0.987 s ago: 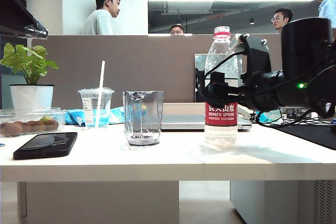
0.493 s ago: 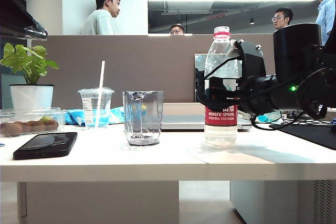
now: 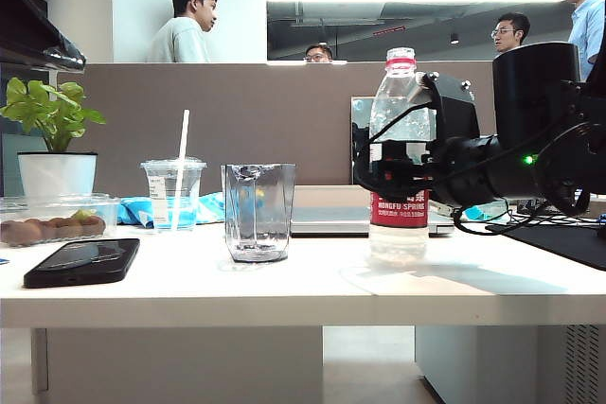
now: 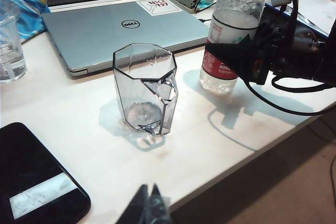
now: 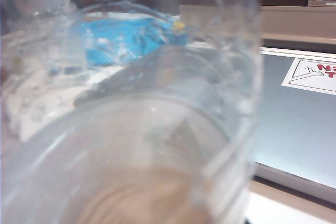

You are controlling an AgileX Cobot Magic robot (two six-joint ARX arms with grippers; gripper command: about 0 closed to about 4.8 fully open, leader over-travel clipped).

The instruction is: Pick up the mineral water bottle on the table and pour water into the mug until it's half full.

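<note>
From my remote seat, the mineral water bottle stood upright on the table, right of centre in the ext view, cap off, red neck ring and red label showing. The right gripper had come in from the right side at label height, black fingers wrapped round the bottle's middle. In the left wrist view one finger lay across the label front w/ the bottle body between the jaws. I couldn't tell if they were fully clamped or just touching; the bottle base sat on the tabletop. Right wrist cam was filled by the clear bottle wall, blurred, v. close, so no view of the fingertips there.

The mug sat left of the bottle, well apart from it, upright, on the table; I couldn't make out any water in it. Behind it lay a closed silver laptop.

Left gripper hung high at the left, only its dark tips showing in the left wrist view, looked drawn together and holding nothing, not near the mug.

Other stuff: black phone flat at front left, lidded plastic cup w/ white straw behind it, a clear tray of brown fruit, a potted plant at far left
</note>
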